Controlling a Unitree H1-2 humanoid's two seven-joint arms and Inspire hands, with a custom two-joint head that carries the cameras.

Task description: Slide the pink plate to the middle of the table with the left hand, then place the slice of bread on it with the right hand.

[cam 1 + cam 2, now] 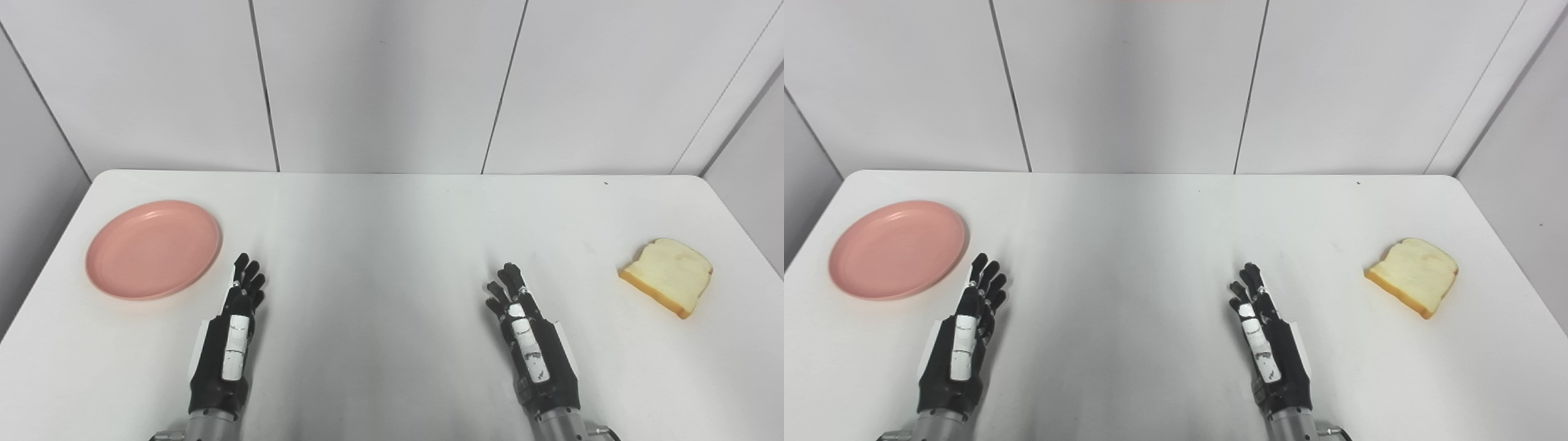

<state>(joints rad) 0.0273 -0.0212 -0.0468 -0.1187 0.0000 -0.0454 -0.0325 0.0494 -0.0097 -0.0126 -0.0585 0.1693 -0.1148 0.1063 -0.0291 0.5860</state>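
Low in frame, left robot hand [236, 318] and right robot hand [530, 334], both empty, fingers straight and close together. Pink plate [153, 248] far left, bread [667, 275] far right. Could overshoot the counter [380, 233] middle if pushed hard.

A broad white table [392, 233] with a smooth, faintly glossy top and rounded far corners fills the lower part of both views, its middle showing a soft grey sheen. Just beyond the table's far edge stands a pale grey panelled wall [380, 86], split by thin dark vertical seams, one seam [264, 86] above the table's left half and another seam [504, 86] above its right half. To the table's left and right, further grey panels angle toward the near side, closing it in. A tiny dark speck [606, 182] lies on the table near its far right corner.
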